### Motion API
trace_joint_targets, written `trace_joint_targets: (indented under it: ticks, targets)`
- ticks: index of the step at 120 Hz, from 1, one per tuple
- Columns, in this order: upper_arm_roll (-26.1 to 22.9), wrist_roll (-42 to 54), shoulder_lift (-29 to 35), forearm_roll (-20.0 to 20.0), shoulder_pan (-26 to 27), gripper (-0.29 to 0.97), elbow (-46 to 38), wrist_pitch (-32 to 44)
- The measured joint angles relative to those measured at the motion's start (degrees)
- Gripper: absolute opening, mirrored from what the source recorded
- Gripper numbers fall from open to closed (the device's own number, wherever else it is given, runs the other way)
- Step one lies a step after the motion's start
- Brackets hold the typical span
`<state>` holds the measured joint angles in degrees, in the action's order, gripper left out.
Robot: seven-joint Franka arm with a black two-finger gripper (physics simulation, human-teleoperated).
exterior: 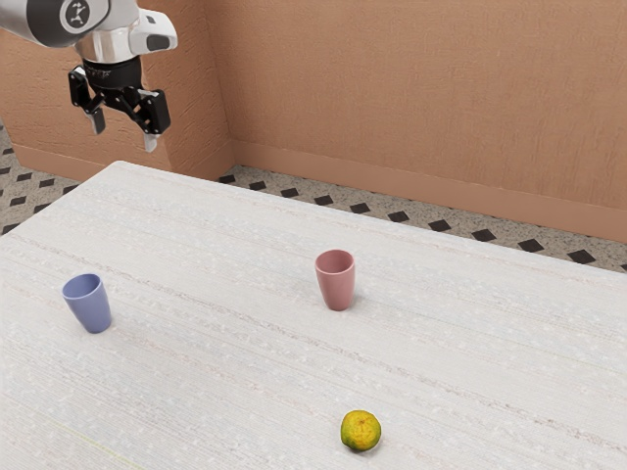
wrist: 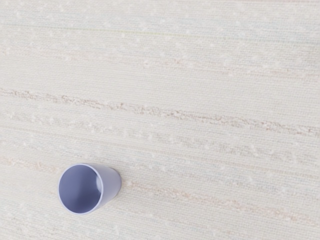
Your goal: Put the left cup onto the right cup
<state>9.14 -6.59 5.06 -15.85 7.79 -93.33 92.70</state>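
- The pincer (exterior: pixel 122 130) hangs high above the far corner of the table (exterior: pixel 441 333), at the exterior view's left. Its two fingers stand apart and nothing is between them, so it is open and holds nothing.
- The blue cup (exterior: pixel 87 302) stands upright on the table at the exterior view's left, with its mouth up. It is well below the pincer and nearer to the camera.
- The pink cup (exterior: pixel 335 279) stands upright near the middle of the table, well apart from the blue cup, toward the exterior view's right.
- A yellow-green citrus fruit (exterior: pixel 361 430) lies on the near part of the table, in front of the pink cup and apart from it.
- In the wrist view the blue cup (wrist: pixel 87 188) is seen from above on the pale table (wrist: pixel 200 75). Its inside is empty.
- Behind the table are a brown wall (exterior: pixel 441 88) and a floor (exterior: pixel 392 211) with dark diamond tiles.
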Motion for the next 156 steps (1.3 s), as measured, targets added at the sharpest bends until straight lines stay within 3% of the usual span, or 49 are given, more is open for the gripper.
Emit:
trace_joint_targets:
  ticks: [85,156]
  targets:
    - [0.20,0.14,2.00,-0.05,-0.91,0.68,-1.80,-0.27]
    - [0.40,-1.85,1.86,1.32,-5.54,0.68,-12.33,4.12]
